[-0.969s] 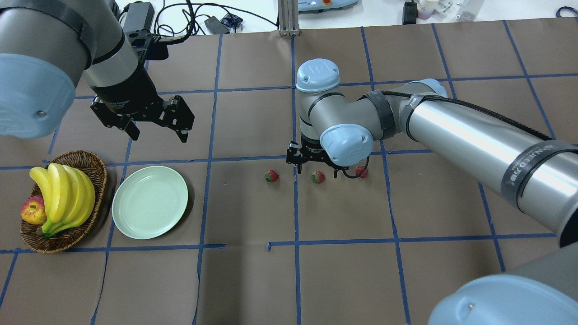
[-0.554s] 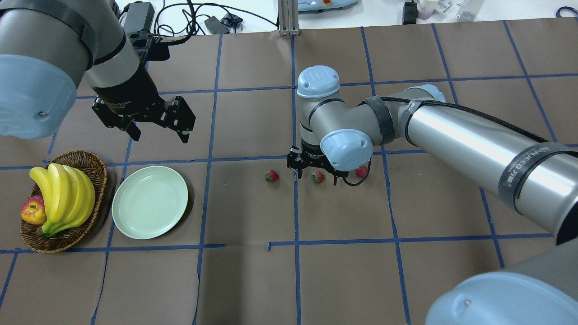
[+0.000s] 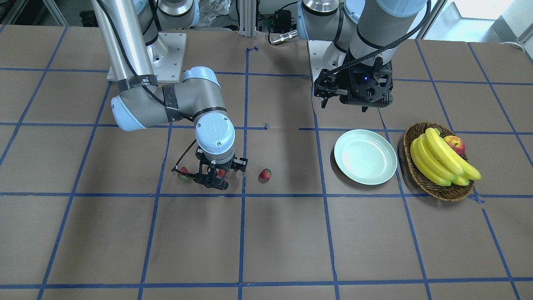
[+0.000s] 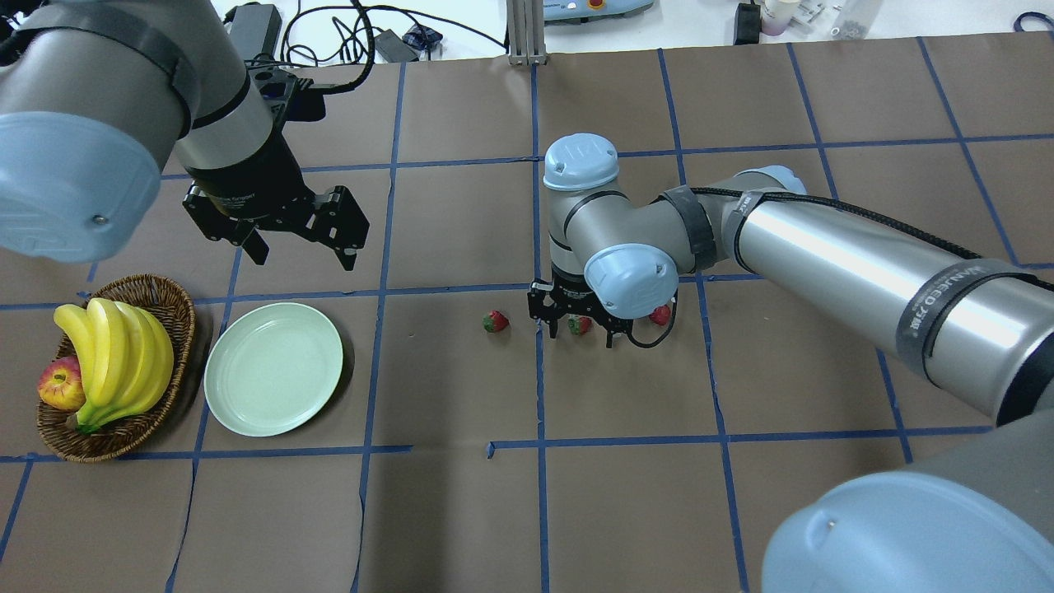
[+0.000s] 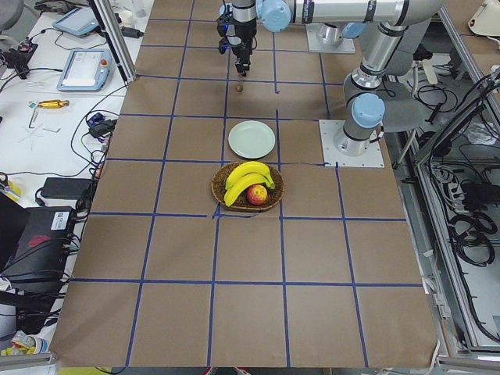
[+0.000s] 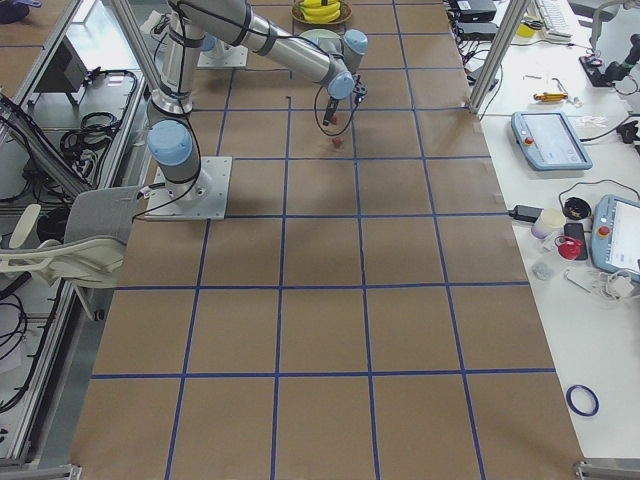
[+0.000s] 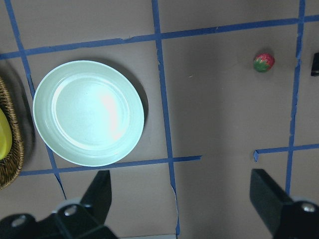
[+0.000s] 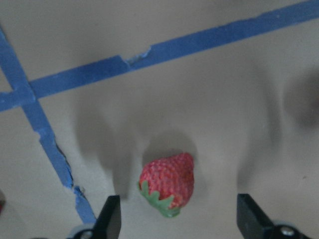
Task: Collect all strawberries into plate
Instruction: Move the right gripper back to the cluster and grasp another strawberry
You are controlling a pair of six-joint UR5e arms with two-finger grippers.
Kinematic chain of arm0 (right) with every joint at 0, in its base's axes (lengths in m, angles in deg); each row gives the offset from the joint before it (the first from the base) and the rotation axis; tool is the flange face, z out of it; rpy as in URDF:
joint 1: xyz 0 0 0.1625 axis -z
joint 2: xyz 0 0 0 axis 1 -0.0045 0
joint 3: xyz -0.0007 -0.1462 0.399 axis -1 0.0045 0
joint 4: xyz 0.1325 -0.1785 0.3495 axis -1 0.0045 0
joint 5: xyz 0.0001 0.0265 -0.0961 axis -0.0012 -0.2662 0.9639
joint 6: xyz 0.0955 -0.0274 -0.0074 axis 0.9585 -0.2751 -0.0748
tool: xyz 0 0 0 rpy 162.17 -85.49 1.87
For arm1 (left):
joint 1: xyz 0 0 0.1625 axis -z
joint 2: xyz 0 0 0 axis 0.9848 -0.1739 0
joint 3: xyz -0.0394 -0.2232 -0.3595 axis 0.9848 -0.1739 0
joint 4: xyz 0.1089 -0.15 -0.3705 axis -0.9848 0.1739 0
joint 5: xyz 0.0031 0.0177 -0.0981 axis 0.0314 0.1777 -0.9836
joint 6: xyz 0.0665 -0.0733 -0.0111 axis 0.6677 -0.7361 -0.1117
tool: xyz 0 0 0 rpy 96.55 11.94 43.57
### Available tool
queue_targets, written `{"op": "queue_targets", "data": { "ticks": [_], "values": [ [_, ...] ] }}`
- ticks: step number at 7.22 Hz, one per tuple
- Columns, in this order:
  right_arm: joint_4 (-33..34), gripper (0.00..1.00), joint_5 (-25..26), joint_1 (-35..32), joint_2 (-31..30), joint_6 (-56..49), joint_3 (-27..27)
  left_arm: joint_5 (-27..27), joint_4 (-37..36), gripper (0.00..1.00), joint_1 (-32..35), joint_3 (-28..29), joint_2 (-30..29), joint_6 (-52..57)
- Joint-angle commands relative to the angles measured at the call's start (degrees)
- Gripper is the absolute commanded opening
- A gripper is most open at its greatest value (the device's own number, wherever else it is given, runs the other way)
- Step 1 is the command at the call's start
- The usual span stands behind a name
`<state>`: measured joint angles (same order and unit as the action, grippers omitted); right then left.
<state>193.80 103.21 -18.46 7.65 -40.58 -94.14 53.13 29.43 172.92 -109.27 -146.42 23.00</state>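
Your right gripper [image 4: 581, 333], jaws wide, straddles the middle small red toy strawberry [image 8: 168, 183] on the brown table [image 4: 626, 395]. Two other strawberries [image 4: 495, 321] [image 4: 659, 314] flank it. Left gripper [image 4: 303, 251] hangs wide-open near the round mint-green plate [image 4: 273, 368].

Black strap on the silver right arm [image 4: 939, 306]: white lettering, roughly "MANJEED"; the trailing characters are unclear.
Black left gripper [image 4: 305, 257]: small white print on its body, unreadable.

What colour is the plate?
Pale mint green, plain, no pattern; the plate shows best in the left wrist view.
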Motion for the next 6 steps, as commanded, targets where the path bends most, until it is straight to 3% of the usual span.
{"op": "queue_targets", "data": {
  "ticks": [1,2,3,4,6],
  "values": [
    [1.5,0.70,0.0,0.7,0.5,-0.1,0.2,0.2,-0.2,1.00,0.1,-0.3,0.1,0.1],
    [1.5,0.66,0.1,0.7,0.5,-0.1,0.2,0.2,-0.2,1.00,0.1,-0.3,0.1,0.1],
    [1.5,0.15,0.5,0.7,0.5,-0.1,0.2,0.2,-0.2,1.00,0.1,-0.3,0.1,0.0],
    [1.4,0.00,0.5,0.7,0.5,-0.1,0.2,0.2,-0.2,1.00,0.1,-0.3,0.1,0.1],
    [1.4,0.00,1.3,0.7,0.2,0.1,0.7,0.2,-0.2,1.00,0.1,-0.3,0.1,0.1]
  ]
}}
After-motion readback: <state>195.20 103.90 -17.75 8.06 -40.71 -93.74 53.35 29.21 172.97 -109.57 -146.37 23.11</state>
